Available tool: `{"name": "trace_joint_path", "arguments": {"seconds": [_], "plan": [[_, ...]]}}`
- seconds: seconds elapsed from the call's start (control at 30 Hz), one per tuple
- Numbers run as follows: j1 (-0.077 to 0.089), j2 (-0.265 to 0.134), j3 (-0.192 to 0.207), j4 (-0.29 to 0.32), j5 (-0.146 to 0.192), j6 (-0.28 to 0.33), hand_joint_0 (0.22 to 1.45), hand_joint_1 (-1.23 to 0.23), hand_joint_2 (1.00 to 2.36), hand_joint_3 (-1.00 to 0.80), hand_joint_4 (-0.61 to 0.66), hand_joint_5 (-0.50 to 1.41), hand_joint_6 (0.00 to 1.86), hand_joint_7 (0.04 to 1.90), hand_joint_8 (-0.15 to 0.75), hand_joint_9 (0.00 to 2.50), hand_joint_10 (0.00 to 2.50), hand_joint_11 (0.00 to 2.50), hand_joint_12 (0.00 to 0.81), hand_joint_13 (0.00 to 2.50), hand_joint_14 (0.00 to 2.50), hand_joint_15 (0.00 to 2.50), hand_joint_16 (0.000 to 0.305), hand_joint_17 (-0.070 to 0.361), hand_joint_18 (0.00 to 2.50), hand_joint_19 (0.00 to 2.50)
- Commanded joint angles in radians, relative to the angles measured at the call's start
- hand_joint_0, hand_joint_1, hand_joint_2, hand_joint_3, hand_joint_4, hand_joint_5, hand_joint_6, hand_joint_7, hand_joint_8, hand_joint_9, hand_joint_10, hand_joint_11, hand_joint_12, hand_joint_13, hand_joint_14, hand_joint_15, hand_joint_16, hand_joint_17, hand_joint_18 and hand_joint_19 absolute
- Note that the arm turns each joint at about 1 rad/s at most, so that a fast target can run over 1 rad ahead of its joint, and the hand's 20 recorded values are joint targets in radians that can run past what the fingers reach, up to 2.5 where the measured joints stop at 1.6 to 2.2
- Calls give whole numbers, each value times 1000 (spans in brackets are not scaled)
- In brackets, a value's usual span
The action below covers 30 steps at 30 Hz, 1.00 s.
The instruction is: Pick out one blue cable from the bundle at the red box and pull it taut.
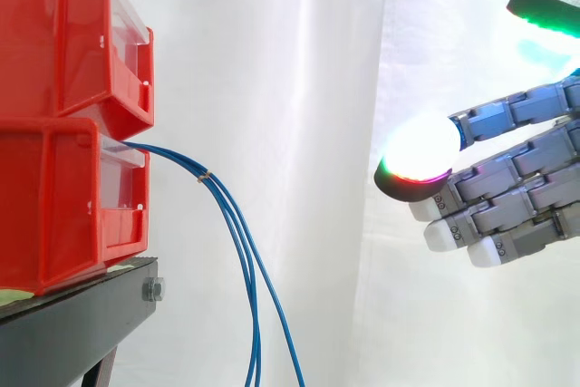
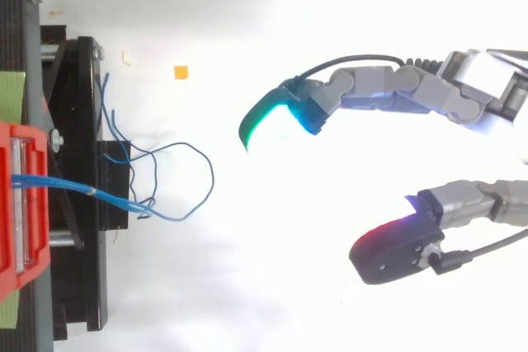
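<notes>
Several thin blue cables (image 1: 231,215) come out of the lower red box (image 1: 63,206) as a bundle, tied by a small band near the box, then droop downward below the stand. From above, the blue cables (image 2: 91,191) leave the red box (image 2: 21,204) and loop loosely over the floor. My hand (image 1: 517,197) is well to the right of the cables, apart from them. Its fingers (image 1: 453,228) reach straight toward the box and its thumb (image 2: 280,109) is spread wide, so the hand (image 2: 396,249) is open with nothing in it.
A second red box (image 1: 72,33) is stacked on the lower one. Both rest on a black stand (image 1: 82,314) at the left. A white curtain hangs behind. A small orange scrap (image 2: 180,72) lies on the white floor.
</notes>
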Motion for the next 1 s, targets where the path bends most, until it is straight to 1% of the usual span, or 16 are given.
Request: {"name": "trace_joint_path", "arguments": {"seconds": [0.0, 0.13, 0.23, 0.3, 0.33, 0.4, 0.5, 0.57, 0.63, 0.7, 0.73, 0.77, 0.83, 0.9, 0.97], "plan": [[-1, -3, 0, 8, 9, -18, 532, -576, 1000, -500, 292, -220, 502, 762, 247, 434, 0, 36, 295, 424, 0, 44, 34, 76, 210, 267], [-2, -35, 0, 17, 12, -36, 533, -574, 1000, -500, 300, -218, 502, 759, 247, 443, 0, 32, 294, 427, 0, 44, 33, 75, 213, 273], [-2, -57, 0, 66, 16, -44, 533, -574, 1000, -500, 307, -215, 502, 762, 247, 449, 0, 47, 293, 432, 0, 45, 33, 75, 215, 277], [-2, -57, 0, 71, 16, -47, 534, -574, 1000, -500, 311, -213, 502, 761, 249, 452, 0, 41, 293, 434, 0, 46, 33, 74, 217, 272], [-2, -66, 0, 81, 18, -55, 534, -574, 1000, -500, 311, -212, 502, 763, 249, 452, 0, 41, 294, 439, 0, 47, 33, 74, 218, 274], [-2, -67, 1, 89, 19, -61, 535, -574, 1000, -500, 314, -211, 502, 764, 249, 453, 2, 41, 293, 441, 0, 45, 33, 74, 220, 274], [-4, -76, 1, 118, 33, -79, 539, -571, 1000, -500, 320, -209, 502, 765, 251, 463, 0, 44, 292, 448, 0, 54, 32, 73, 225, 273], [-4, -80, 1, 134, 36, -90, 542, -571, 1000, -500, 323, -207, 502, 763, 252, 477, 1, 49, 291, 458, 2, 59, 32, 72, 226, 275], [-5, -103, 3, 144, 30, -95, 542, -570, 1000, -500, 323, -206, 502, 763, 253, 482, 0, 45, 291, 459, 0, 60, 32, 72, 226, 275], [-5, -104, 1, 149, 29, -98, 544, -570, 1000, -500, 326, -205, 502, 765, 253, 486, 0, 47, 289, 461, 2, 59, 32, 72, 227, 275], [-8, -132, 12, 172, 30, -95, 545, -570, 1000, -500, 328, -204, 502, 765, 254, 488, 2, 59, 289, 464, 0, 65, 32, 72, 227, 283], [-8, -135, 20, 175, 33, -95, 545, -570, 1000, -500, 327, -204, 502, 766, 254, 490, 0, 48, 288, 466, 0, 66, 32, 72, 227, 276], [-10, -135, 23, 189, 36, -99, 546, -570, 1000, -500, 330, -203, 502, 765, 254, 490, 2, 47, 288, 468, 0, 63, 32, 72, 229, 283], [-10, -135, 31, 207, 38, -121, 547, -569, 1000, -500, 331, -203, 502, 765, 255, 490, 2, 54, 289, 469, 2, 66, 32, 72, 231, 275], [-11, -135, 34, 212, 38, -127, 547, -568, 1000, -500, 332, -202, 502, 766, 255, 492, 0, 55, 289, 472, 2, 71, 32, 72, 233, 275]]}}
